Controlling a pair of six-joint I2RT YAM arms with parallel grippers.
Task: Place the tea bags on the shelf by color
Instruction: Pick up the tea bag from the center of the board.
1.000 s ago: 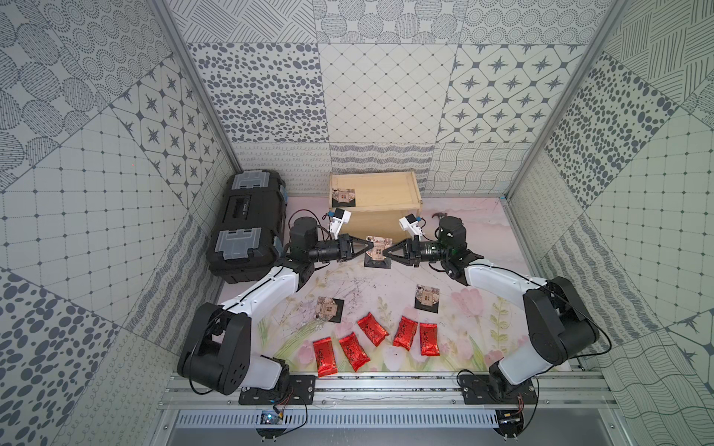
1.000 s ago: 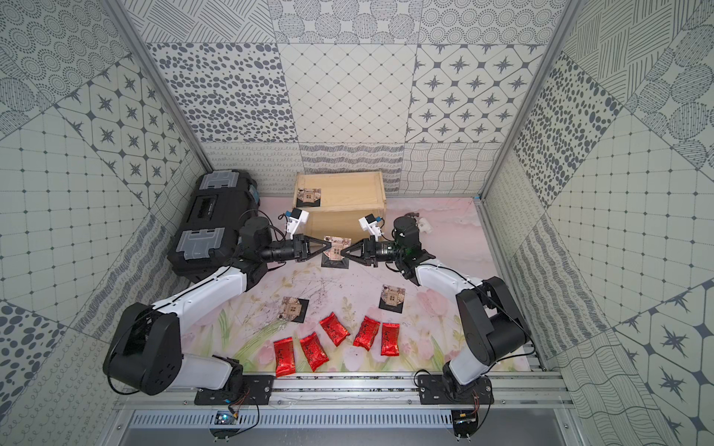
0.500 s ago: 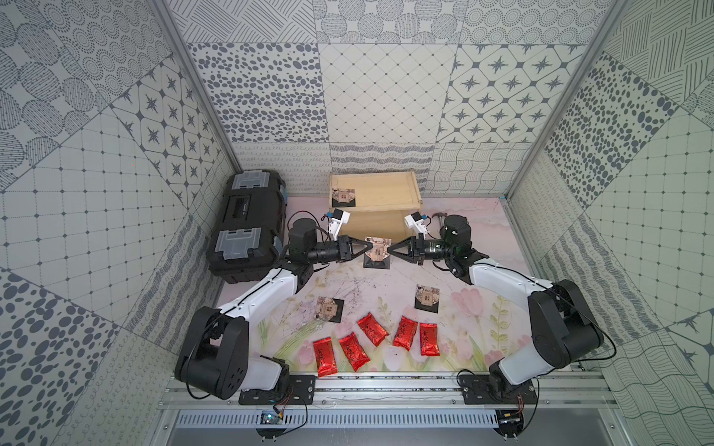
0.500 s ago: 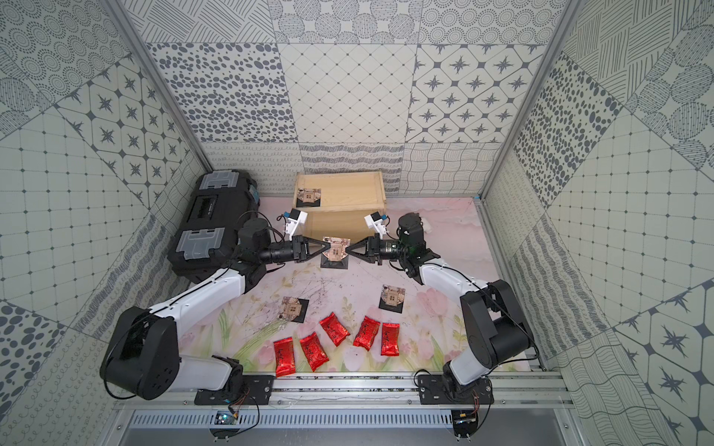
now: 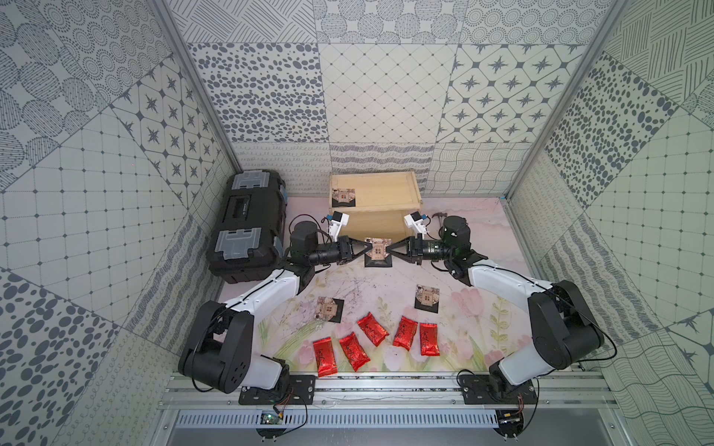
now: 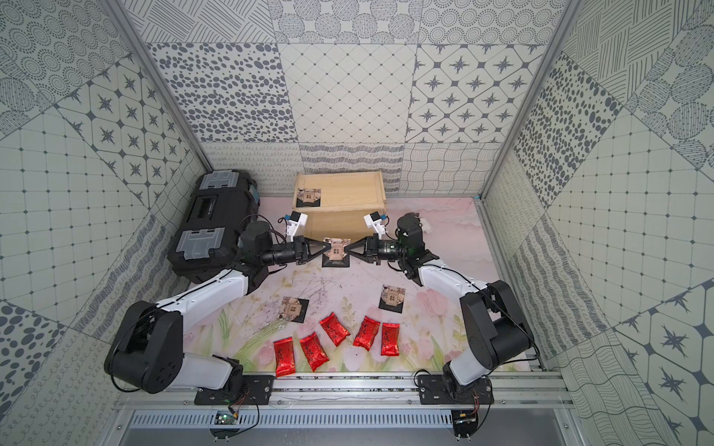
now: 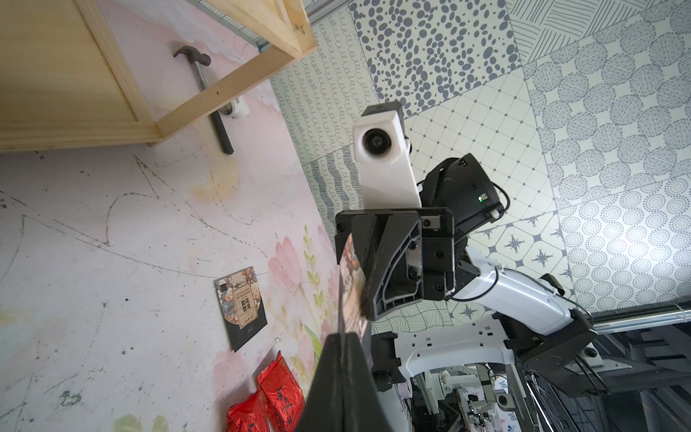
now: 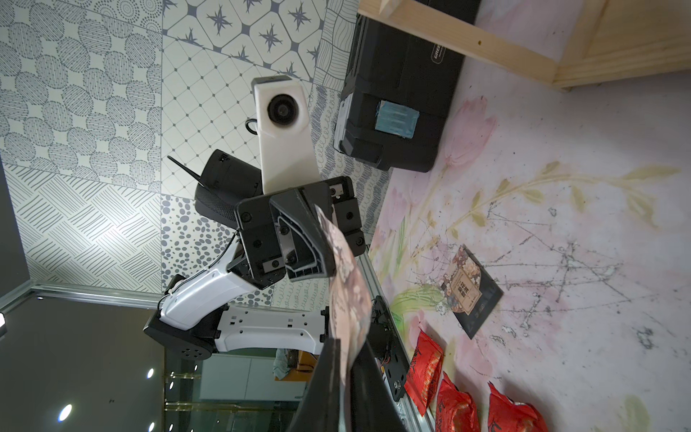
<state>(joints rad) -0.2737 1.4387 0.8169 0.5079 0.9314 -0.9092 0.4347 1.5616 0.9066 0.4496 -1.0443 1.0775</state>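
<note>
**Desk lead:** Which step are you on?

**Me:** A handover, I reckon. The held black sachet (image 5: 376, 249) hangs clear of the desk (image 5: 386, 285), just in front of the shelf (image 5: 390, 197). It is pinched from both ends. My left jaws are clenched on one edge and my right jaws on the opposite edge, and each wrist view shows the packet running into the closed tips.

**Desk lead:** And the rest of the tea?

**Me:** One black sachet (image 5: 342, 195) already lies on the shelf's top tier, at a corner. Two more black sachets (image 5: 329, 309) (image 5: 427, 298) lie flat on the desk further out from the shelf. The five red foil pouches (image 5: 372, 334) sit in a loose row beyond those, farthest from the shelf.

**Desk lead:** Next move?

**Me:** One side must let go before the other pulls, or I'd expect the thin packet to crease or tear. Then I'd carry it up beside the one on the top tier, black with black.

**Desk lead:** Surroundings?

**Me:** The desk is a pale pink floral mat, scuffed with dark marks. A black toolbox (image 5: 247, 228) with grey latches stands beside the shelf. A hammer (image 7: 221, 132) lies by the shelf's other end. Grey-and-white patterned tile panels (image 5: 386, 96) wall the cell.
</note>
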